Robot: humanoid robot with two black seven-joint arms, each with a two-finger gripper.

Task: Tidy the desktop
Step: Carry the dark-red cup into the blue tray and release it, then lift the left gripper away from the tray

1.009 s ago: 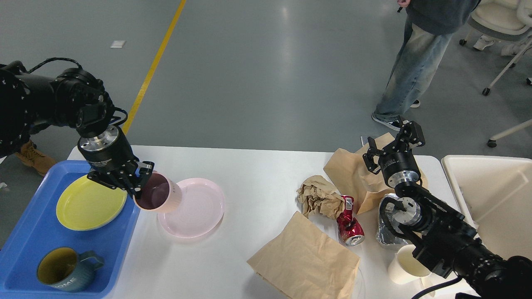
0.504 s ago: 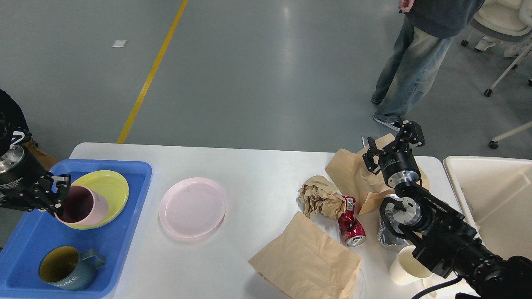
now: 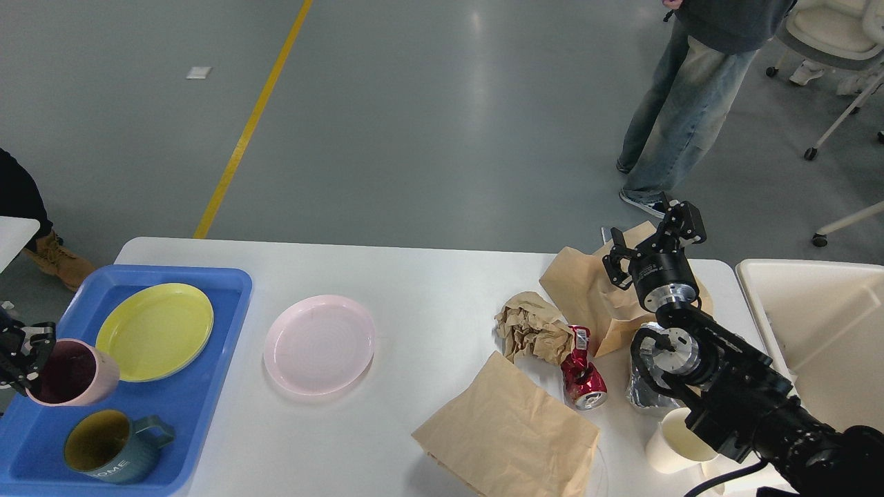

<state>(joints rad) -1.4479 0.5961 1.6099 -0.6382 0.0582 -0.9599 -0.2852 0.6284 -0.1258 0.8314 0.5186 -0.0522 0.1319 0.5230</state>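
The left gripper [image 3: 29, 355], pinching the rim of a pink ribbed ceramic cup [image 3: 72, 373] over the blue plastic tray [image 3: 200, 386] on the white desktop [image 3: 414, 290], seems mid-placement, needing only lowering and release, while the right gripper [image 3: 652, 238] hovers spread above the crumpled brown paper bag [image 3: 587, 290]

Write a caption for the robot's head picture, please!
Left gripper holds a pink cup over the blue tray; trash waits on the desktop.
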